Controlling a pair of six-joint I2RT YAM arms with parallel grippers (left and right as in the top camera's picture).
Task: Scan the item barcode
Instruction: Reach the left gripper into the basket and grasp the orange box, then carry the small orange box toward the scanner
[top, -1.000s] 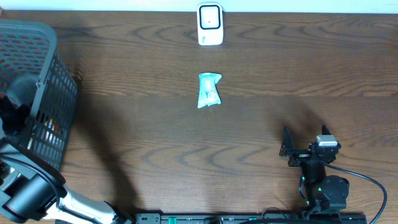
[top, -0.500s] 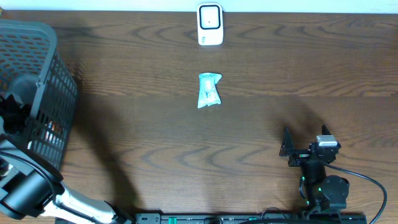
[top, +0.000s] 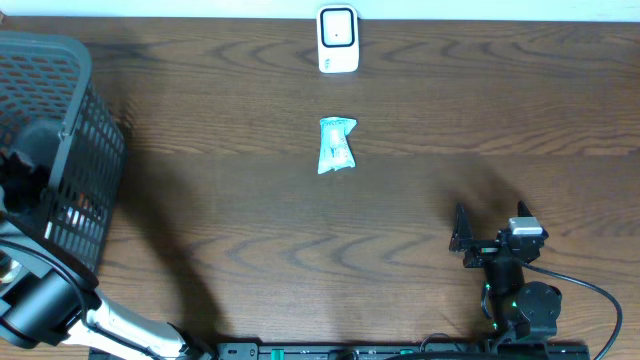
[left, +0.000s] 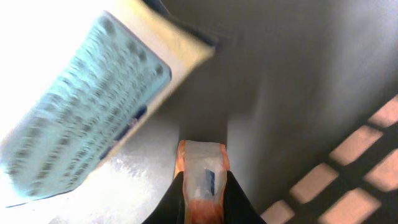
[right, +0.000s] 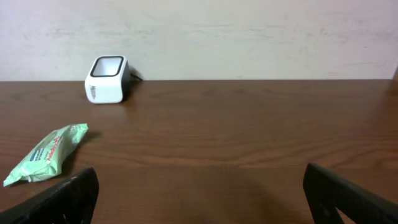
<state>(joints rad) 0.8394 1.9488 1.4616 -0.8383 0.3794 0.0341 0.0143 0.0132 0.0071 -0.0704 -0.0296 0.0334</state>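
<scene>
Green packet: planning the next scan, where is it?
In the overhead view the green packet lies mid-table, just below the white scanner and apart from it.

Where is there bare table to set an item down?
Bare wood between the basket and the green packet, and right of the packet, from the scanner down to the right gripper. Crowded inside the basket, where the left gripper holds a sachet.
</scene>
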